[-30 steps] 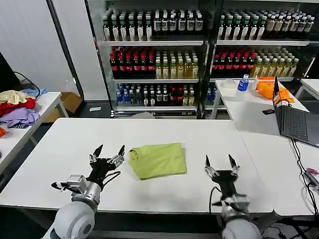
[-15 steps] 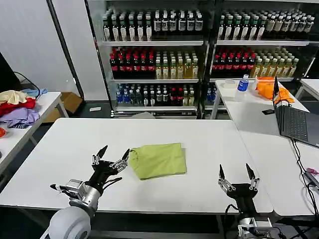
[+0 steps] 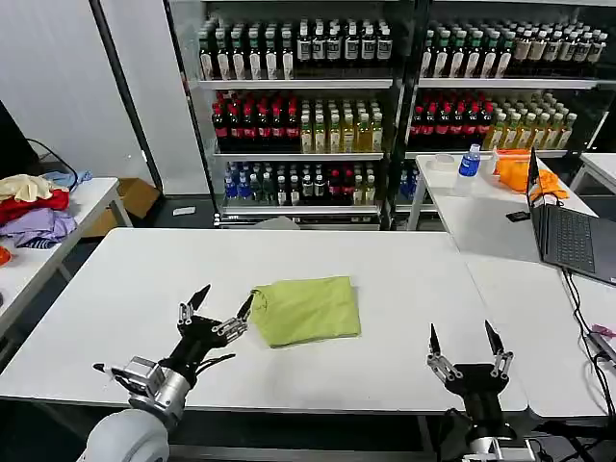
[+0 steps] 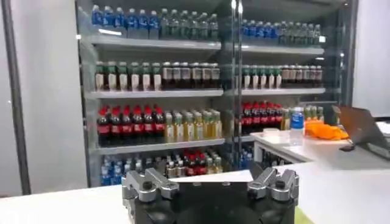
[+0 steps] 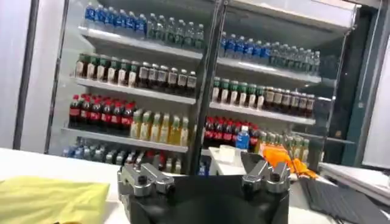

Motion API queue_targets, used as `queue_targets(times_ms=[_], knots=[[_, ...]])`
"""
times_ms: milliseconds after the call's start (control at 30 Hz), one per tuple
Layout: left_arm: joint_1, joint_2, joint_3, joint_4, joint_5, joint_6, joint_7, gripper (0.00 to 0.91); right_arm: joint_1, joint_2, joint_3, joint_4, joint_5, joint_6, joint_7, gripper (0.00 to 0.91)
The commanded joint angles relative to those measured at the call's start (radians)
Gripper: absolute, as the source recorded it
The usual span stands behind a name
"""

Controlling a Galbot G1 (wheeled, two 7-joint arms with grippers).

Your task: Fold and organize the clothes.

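- Head view: the lime t-shirt point(image 3: 304, 310) lies folded into a rough rectangle on the white desk point(image 3: 125, 279), near its middle and slightly toward the near edge.
- Left tool point(image 3: 220, 308) hovers just left of the shirt's left edge, its two dark pointed fingers point(image 3: 199, 295) spread apart, holding nothing; the right-hand fingertip sits just beside the fabric, and I cannot tell whether it touches.
- Right tool point(image 3: 462, 340) stands at the near right edge of the desk, well apart from the shirt, its fingers upright and spread apart, empty.
- Right wrist view: a corner of the shirt point(image 5: 52, 199) lies flat on the desk; the tool's own finger mounts point(image 5: 144, 178) sit wide apart.
- Left wrist view: the left tool's finger mounts point(image 4: 148, 184) also sit wide apart above its black body.
- Glass-fronted drinks cooler point(image 3: 308, 106) stands at the far side, its shelves packed with rows of bottles: dark ones on top, red and yellow in the middle, blue and mixed lower down.
- Side table at far left carries a heap of red, lilac and cream garments point(image 3: 32, 207).
- Right-hand table point(image 3: 481, 226) holds an open laptop point(image 3: 565, 231), an orange cloth point(image 3: 525, 171) and a blue-capped bottle point(image 3: 470, 160).
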Motion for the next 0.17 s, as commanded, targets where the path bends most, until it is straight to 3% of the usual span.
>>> queue_targets(times_ms=[33,167], knots=[[0.018,-0.003,-0.006,-0.011,0.022,0.001,0.022,0.907,-0.049,0.015,-0.006,0.028,-0.075,0.010,-0.009,0.907],[0.022,0.000,-0.007,-0.016,0.030,0.004,0.023,0.907,-0.045,0.025,-0.017,0.029,-0.012,0.000,-0.023,0.907]])
